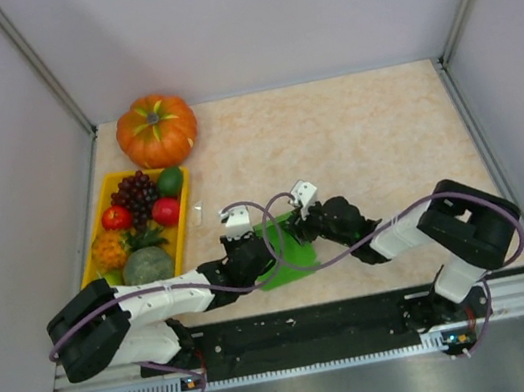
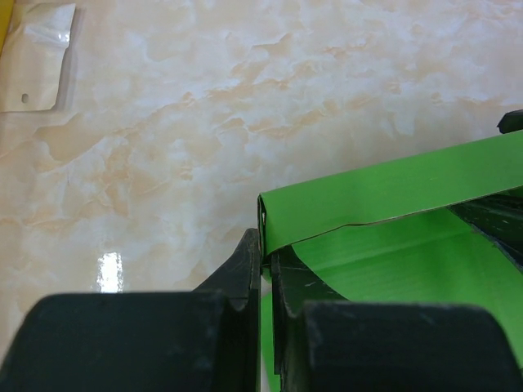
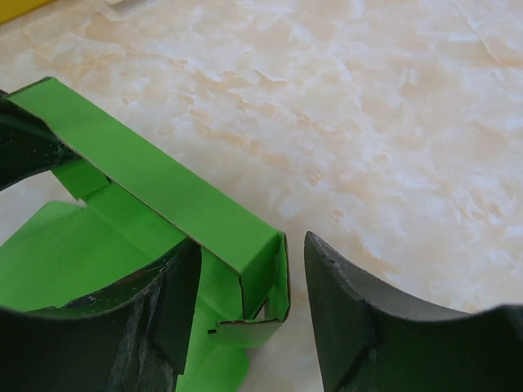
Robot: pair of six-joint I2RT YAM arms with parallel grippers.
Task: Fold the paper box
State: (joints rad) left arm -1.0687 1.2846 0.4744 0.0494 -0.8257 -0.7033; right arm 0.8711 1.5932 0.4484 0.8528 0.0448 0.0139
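paper box (image 1: 286,247) half-raised on the tabletop (image 1: 383,134) near the arm bases

risk, as i judge it: a tug from the pinching side could flatten the raised wall or tear the thin card. the left tool (image 2: 263,255) is clamped nearly shut on one end of that wall; the right tool (image 3: 249,265) gapes wide astride the other folded corner, gripping nothing.

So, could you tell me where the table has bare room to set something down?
Bare: the far right of the table, between the pumpkin and the right wall. Crowded: the fruit tray on the left, and near centre, where the left claw and right claw flank the paper box.
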